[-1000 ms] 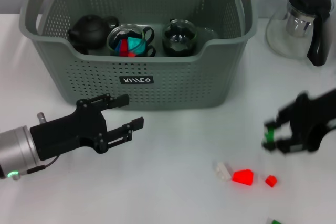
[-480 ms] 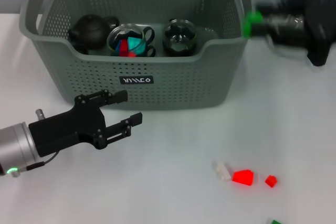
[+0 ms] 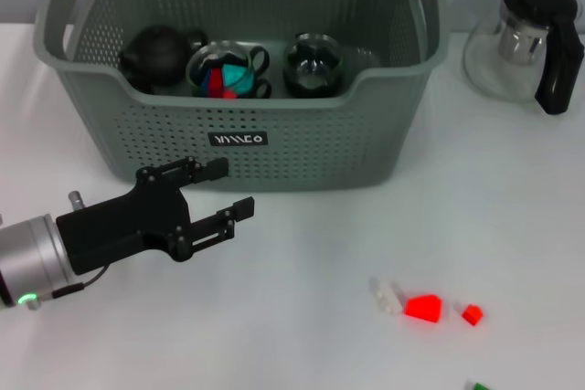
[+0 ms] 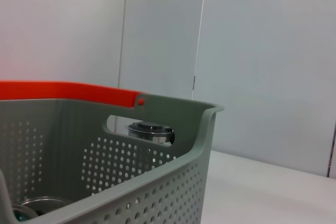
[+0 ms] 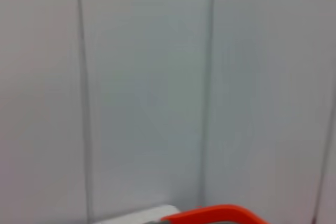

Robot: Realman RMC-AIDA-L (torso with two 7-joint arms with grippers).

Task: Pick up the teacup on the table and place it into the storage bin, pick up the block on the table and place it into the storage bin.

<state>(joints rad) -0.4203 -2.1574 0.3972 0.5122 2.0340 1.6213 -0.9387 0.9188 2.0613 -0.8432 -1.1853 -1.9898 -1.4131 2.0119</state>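
The large grey perforated plastic storage bin [image 3: 247, 89] with orange handle clips stands on the white table [image 3: 329, 253], its long axis running left to right and its black label facing the robot. Inside it sit a black teapot [image 3: 160, 54], a glass teacup [image 3: 226, 72] holding coloured blocks, and a second dark glass cup [image 3: 311, 66]. The left gripper [image 3: 224, 191] hovers just in front of the bin's label side, fingers spread and empty. A red block [image 3: 423, 308] lies well in front of the bin's right end.
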